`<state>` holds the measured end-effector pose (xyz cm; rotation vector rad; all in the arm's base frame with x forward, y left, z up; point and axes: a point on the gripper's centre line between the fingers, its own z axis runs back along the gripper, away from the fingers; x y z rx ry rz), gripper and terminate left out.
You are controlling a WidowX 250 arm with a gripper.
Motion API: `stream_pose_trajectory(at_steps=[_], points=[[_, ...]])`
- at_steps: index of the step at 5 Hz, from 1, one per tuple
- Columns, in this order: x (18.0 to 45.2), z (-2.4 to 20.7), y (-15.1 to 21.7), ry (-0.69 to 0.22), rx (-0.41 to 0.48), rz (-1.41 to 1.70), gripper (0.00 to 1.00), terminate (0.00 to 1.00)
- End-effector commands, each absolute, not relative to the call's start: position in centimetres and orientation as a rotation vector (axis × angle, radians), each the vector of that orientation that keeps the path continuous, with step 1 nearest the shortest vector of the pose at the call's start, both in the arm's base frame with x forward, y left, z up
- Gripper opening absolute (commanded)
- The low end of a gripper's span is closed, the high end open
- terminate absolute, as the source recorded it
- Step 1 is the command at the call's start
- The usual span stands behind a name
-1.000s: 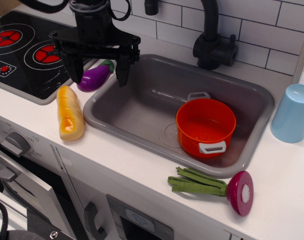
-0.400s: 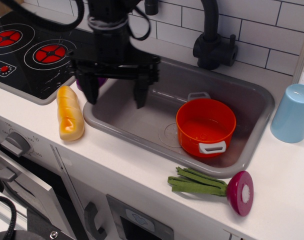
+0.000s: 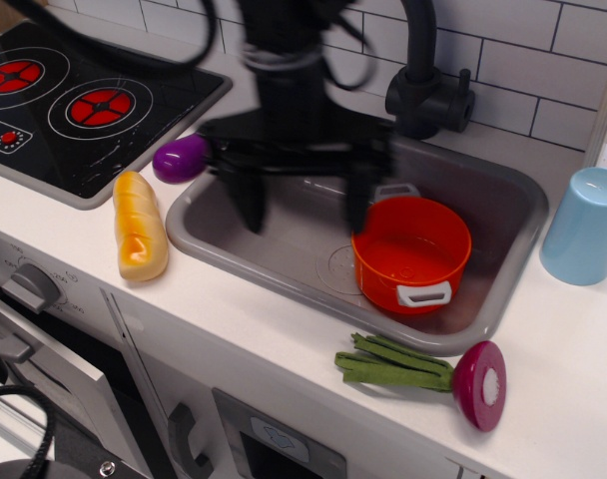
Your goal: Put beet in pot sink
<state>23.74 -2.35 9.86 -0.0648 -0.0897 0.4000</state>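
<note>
The beet [image 3: 477,384] lies on the white counter at the front right, white cut face to the right, green felt leaves [image 3: 393,363] stretched left. The orange pot [image 3: 411,252] with grey handles stands in the right part of the grey sink [image 3: 274,261]. My gripper [image 3: 303,212] hangs open over the middle of the sink, just left of the pot, motion-blurred. Its two dark fingers [image 3: 252,205] point down, wide apart, with nothing between them. It is well up and left of the beet.
A purple eggplant [image 3: 181,158] lies at the sink's left rim, a yellow bread loaf [image 3: 139,227] in front of it. A black stove [image 3: 74,100] is at the left, a black faucet [image 3: 426,90] behind the sink, a light blue cup [image 3: 585,226] at the right.
My gripper has moved to the right, from beside the eggplant to over the middle of the sink near the pot. It stayed open. The beet and pot have not moved.
</note>
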Motion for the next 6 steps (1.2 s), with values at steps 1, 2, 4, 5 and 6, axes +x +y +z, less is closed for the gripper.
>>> stream_pose_trajectory(at_steps=[1,2,4,5,6], points=[[22.4,10.8,-7.7,-0.165,-0.153,0.296,1.00,0.00],[22.1,10.4,-10.3,-0.144,-0.155,0.282,1.00,0.00],[22.0,8.5,-12.8,-0.154,-0.120,0.259,1.00,0.00],[21.7,7.2,-13.0,-0.146,-0.110,0.243,1.00,0.00],[21.3,6.3,-13.7,-0.161,-0.084,0.234,1.00,0.00]])
